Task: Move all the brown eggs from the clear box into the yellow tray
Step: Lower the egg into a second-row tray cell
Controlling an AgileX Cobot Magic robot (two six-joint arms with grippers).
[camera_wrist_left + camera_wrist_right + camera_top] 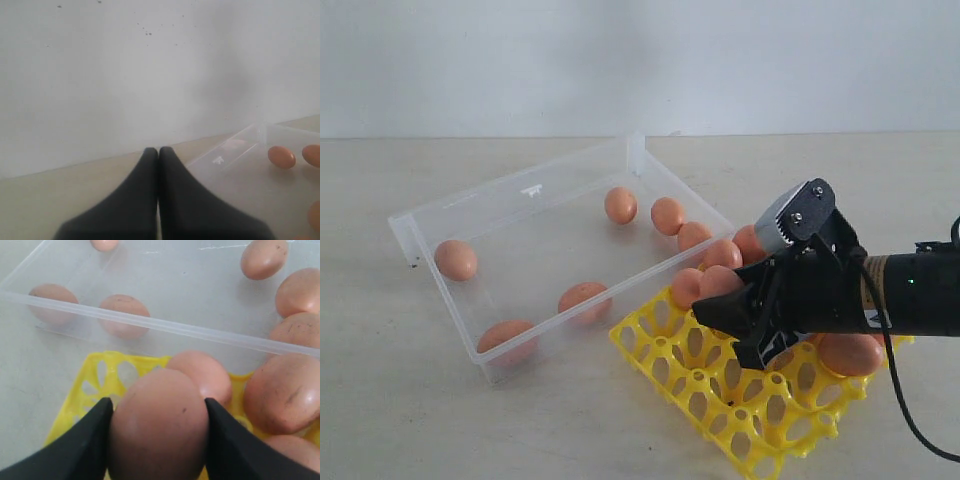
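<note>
My right gripper [728, 305] is shut on a brown egg [159, 425], black fingers [85, 445] pressing both its sides, just above the yellow tray [720, 410] near the corner closest to the clear box [510, 190]. Several brown eggs sit in tray cups beside it, one right behind the held egg [202, 374] and a large one further along the row [285, 392]. Several more eggs lie loose in the clear box, such as one at its left end [456, 259] and one by the near wall [584, 298]. My left gripper [158, 151] is shut and empty, apart from the box, and does not show in the exterior view.
The tray [90, 390] lies tight against the box's near long wall [175, 327]. A light tabletop [400, 400] runs back to a white wall [640, 60]. The right arm's black body [910, 295] reaches in from the right over the tray's far end.
</note>
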